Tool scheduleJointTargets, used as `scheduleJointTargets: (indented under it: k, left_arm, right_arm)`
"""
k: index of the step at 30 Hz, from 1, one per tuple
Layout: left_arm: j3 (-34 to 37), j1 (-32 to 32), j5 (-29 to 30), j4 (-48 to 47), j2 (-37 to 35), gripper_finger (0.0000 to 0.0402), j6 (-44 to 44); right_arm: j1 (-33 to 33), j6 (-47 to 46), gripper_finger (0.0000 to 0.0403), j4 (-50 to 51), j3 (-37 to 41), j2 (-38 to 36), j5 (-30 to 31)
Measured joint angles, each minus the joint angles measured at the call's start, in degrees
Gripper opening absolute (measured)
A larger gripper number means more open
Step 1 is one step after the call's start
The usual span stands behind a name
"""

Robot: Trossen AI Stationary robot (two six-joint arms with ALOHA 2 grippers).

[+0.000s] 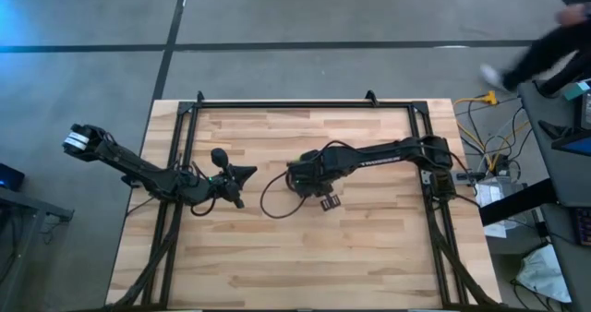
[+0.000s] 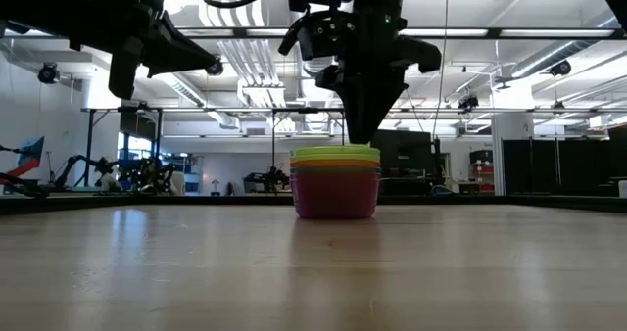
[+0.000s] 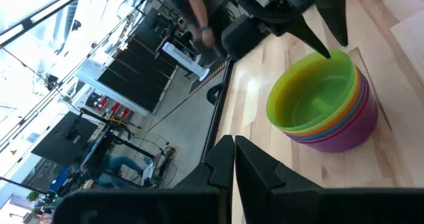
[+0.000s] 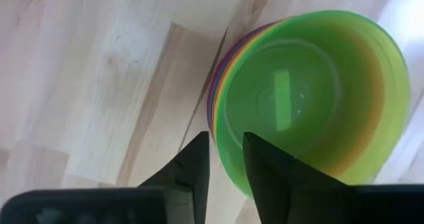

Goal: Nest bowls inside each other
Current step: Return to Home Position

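The bowls stand nested in one stack [image 2: 335, 182] on the table's middle, resting on the bottom of the lowest bowl. The green bowl [image 4: 311, 98] is on top; yellow, orange, pink and purple rims show under it [image 3: 344, 121]. I see a blue rim among them. In the high view my right arm hides the stack. My right gripper [image 4: 226, 159] points down just above the green bowl's rim, narrowly open, with one finger over each side of the rim [image 2: 355, 135]. My left gripper [image 3: 234, 154] is shut and empty, hovering left of the stack [image 1: 235, 178].
A black cable loop [image 1: 270, 199] hangs above the wood beside the right gripper. A black metal frame [image 1: 305, 103] runs along the table's far edge and sides. A person [image 1: 554, 44] moves beyond the far right corner. Bare wood lies toward the near edge [image 1: 305, 266].
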State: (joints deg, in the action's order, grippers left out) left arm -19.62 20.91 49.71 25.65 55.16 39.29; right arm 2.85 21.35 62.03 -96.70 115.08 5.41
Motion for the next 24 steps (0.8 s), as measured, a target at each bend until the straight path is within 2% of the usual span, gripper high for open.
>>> scheduleJointTargets:
  k: [4,8,11,13,15,18,21,24]
  left_arm:
    - [0.0,0.0,0.0,0.0,0.0,0.0,0.0]
    - [0.0,0.0,0.0,0.0,0.0,0.0,0.0]
    - [0.0,0.0,-0.4,0.0,0.0,0.0,-0.1]
    - [0.0,0.0,-1.4,0.0,0.0,0.0,-0.1]
    - [0.0,0.0,-3.3,0.0,0.0,0.0,-0.6]
    - [-0.6,0.0,-5.7,0.4,0.0,0.0,-5.8]
    - [-1.8,0.0,-5.8,3.2,0.0,0.0,-9.1]
    - [-2.2,0.0,-6.9,8.4,0.0,0.0,-10.9]
  right_arm:
    - [0.0,-2.2,0.0086,3.5,-1.8,-1.1,-0.5]
    - [0.0,-6.7,0.0074,4.2,-0.4,-5.5,-4.6]
    - [0.5,-11.5,0.0063,0.8,4.5,-10.8,-6.9]
    - [1.8,-13.1,0.0056,-5.7,10.9,-15.1,-6.9]
    - [3.4,-13.8,0.005,-17.0,19.1,-20.0,-6.9]
    - [5.8,-14.9,0.004,-36.7,32.3,-26.6,-7.0]
    - [6.8,-15.4,0.0031,-61.4,43.9,-30.8,-7.1]
    - [6.8,-15.4,0.0023,-87.2,52.2,-32.8,-7.1]
